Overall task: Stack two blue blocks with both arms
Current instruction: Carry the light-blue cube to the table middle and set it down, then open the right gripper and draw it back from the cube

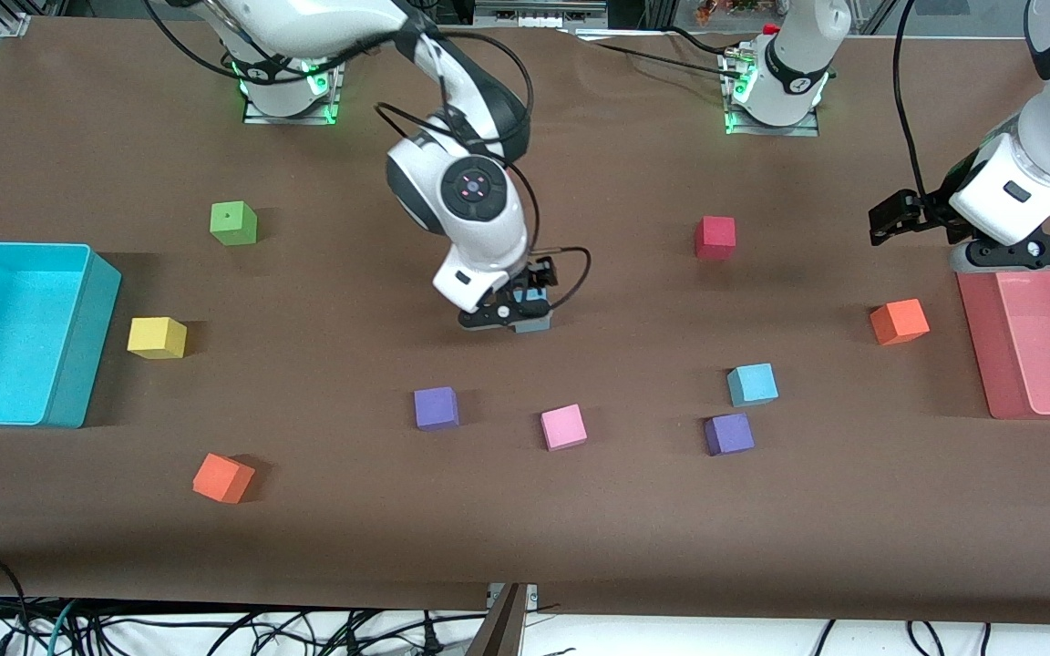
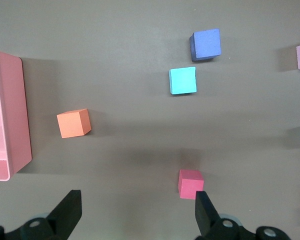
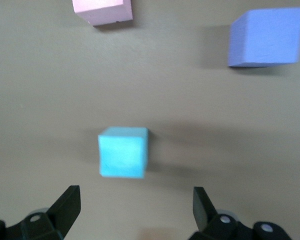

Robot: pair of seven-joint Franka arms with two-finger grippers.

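Orange cube (image 1: 223, 477) nearest camera, off-task. Right claw (image 1: 525, 308) low at desk (image 1: 525, 528) centre, jaws spread wide, holding nothing; blue block (image 3: 123, 152) on desk just ahead of fingers, not between them. Second blue block (image 1: 752, 384) toward left arm's end, beside purple cube (image 1: 729, 434). Left claw (image 2: 137, 212) wide open, empty, waits over pink bin (image 1: 1035, 337) edge, nearer that block.

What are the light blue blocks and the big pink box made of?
The light blue block under the right gripper and the other light blue block look like soft foam: matte, slightly grainy, no shine. The pink box looks like smooth, opaque plastic, though that is only a guess.
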